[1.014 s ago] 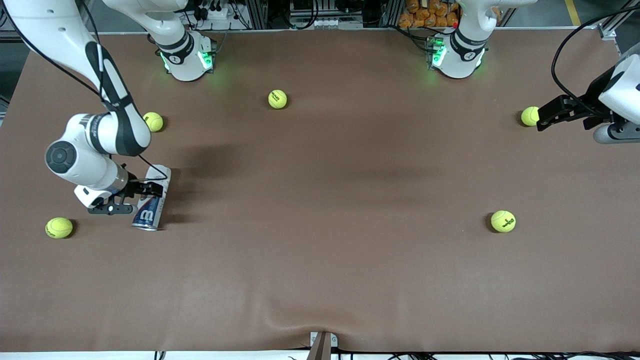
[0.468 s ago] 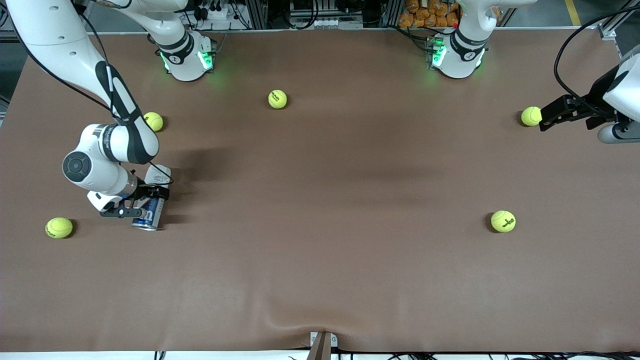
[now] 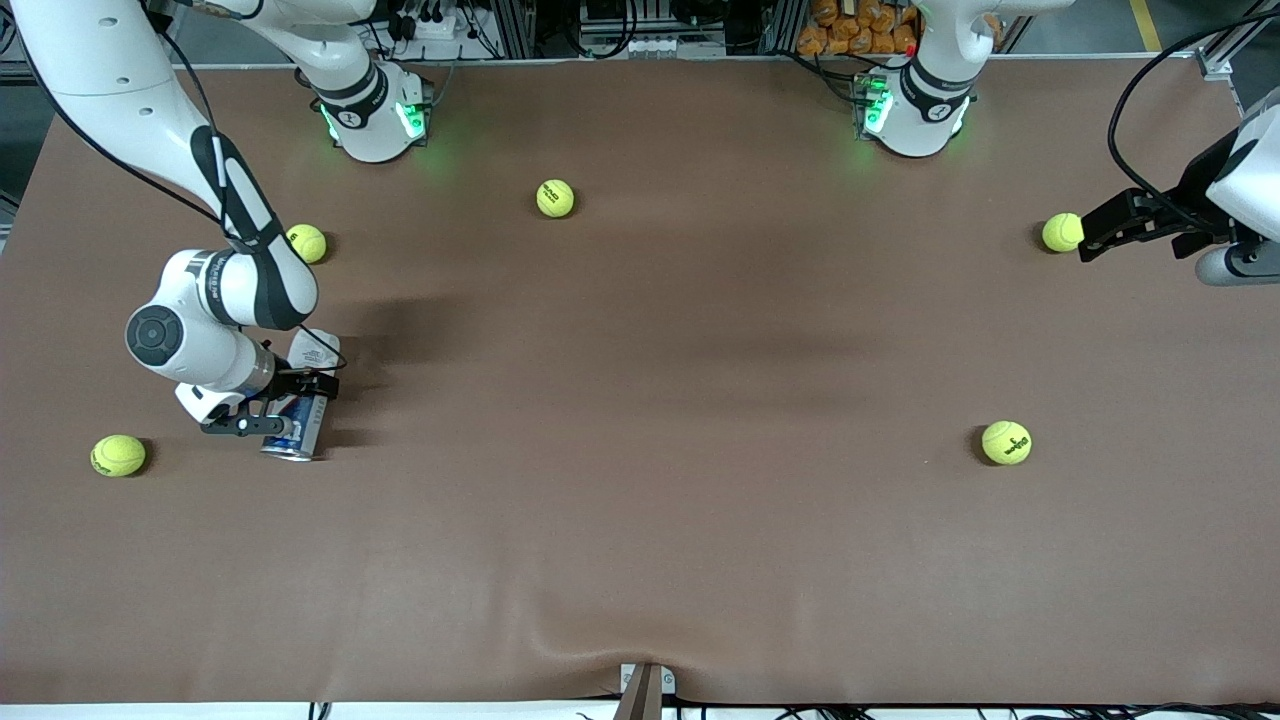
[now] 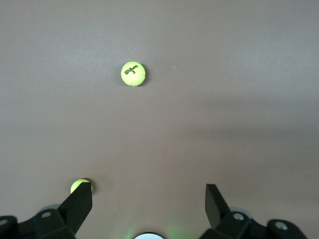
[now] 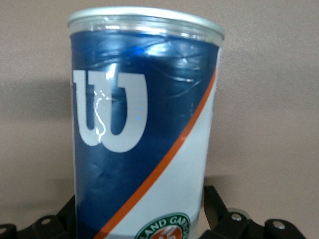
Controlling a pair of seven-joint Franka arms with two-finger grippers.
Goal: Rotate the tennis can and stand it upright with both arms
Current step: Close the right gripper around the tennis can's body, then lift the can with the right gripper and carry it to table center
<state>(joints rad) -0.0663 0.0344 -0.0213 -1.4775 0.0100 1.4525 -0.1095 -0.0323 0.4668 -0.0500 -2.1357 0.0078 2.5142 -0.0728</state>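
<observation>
The tennis can lies on its side on the brown table near the right arm's end, its silver rim toward the front camera. My right gripper straddles the can's middle, with its fingers open on both sides. In the right wrist view the can fills the frame, showing the navy label with the white W, and my right gripper has a finger on each side of it. My left gripper hangs open and empty at the left arm's end of the table, and the left wrist view shows this gripper with its fingers wide apart.
Several tennis balls lie on the table: one by the right arm's elbow, one beside the can toward the table end, one near the bases, one, and one by the left gripper.
My right gripper came down over the can's middle and its fingers stayed open. My left gripper stayed where it was. Little has changed in the last half second.
</observation>
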